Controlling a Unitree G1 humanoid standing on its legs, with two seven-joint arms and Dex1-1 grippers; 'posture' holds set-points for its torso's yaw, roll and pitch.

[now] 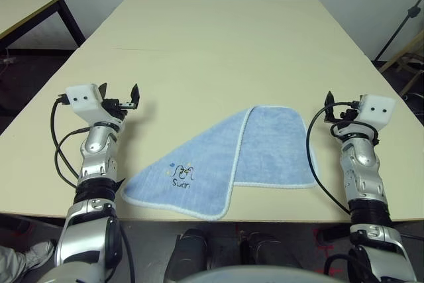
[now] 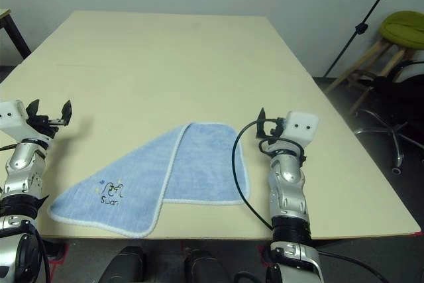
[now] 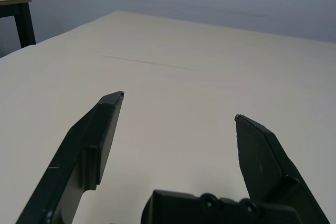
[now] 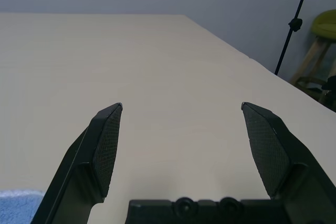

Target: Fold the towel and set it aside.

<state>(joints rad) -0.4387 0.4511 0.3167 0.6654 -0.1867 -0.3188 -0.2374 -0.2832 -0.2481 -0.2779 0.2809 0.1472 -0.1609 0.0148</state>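
You are looking at the towel (image 1: 218, 167) lying near the front edge of the desk (image 1: 218, 44), folded over once, crookedly. Both tools, left tool (image 1: 121, 93) and right tool (image 2: 264, 124), are gaping wide, gripping nothing, flanking it. You'll likely need another fold, starting from a corner. The underlying layer is lying partly hidden.

There is one blue towel (image 1: 225, 160) on one big table (image 1: 218, 44). The robot has two arms with two grippers, one left (image 1: 120, 95) and one right (image 1: 343, 109). One green stool (image 2: 403, 30) stands by.
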